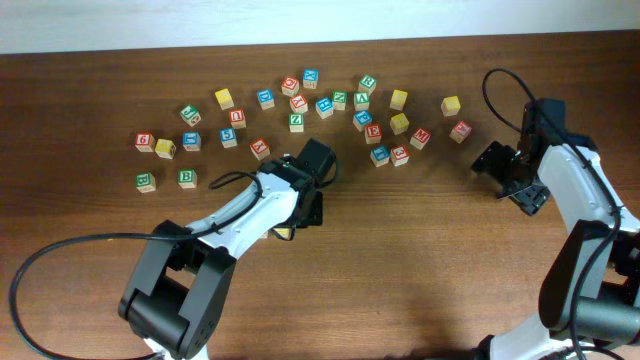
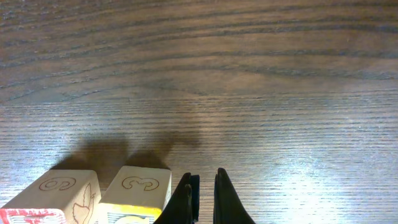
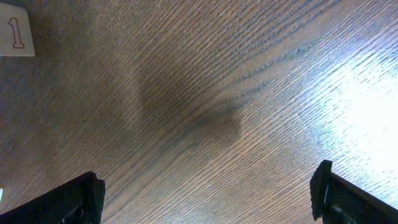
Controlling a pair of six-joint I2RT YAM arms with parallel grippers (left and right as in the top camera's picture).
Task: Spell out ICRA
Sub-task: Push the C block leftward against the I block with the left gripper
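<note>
Several coloured letter blocks lie scattered across the far middle of the table; some of their letters can be read. My left gripper is shut with nothing between its fingers. It sits low over the wood, just right of a yellow-sided block. A second wooden block stands to the left of that one. My right gripper hangs wide open over bare wood at the right, empty.
A white block marked "1" shows at the top left of the right wrist view. Two green blocks sit apart at the far left. Black cables loop along the table's near side.
</note>
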